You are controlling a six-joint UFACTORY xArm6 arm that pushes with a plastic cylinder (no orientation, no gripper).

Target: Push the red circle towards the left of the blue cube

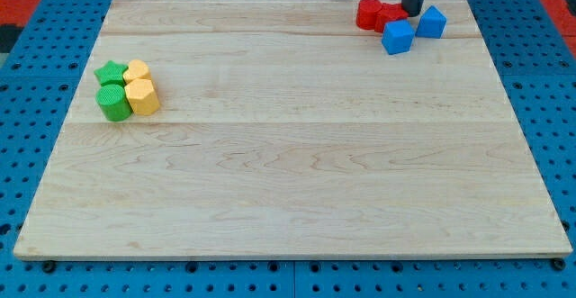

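The red circle (368,13) lies near the view's top right, touching a second red block (392,14) on its right. The blue cube (398,38) sits just below and right of them. Another blue block (432,22) lies to the cube's upper right. My dark rod comes down from the view's top edge, and my tip (413,12) stands just right of the second red block, above the blue cube and left of the other blue block.
At the view's left sit a green star (111,72), a yellow block (137,71), a green cylinder (113,103) and a yellow hexagonal block (142,96), bunched together. The wooden board (297,172) lies on a blue pegboard.
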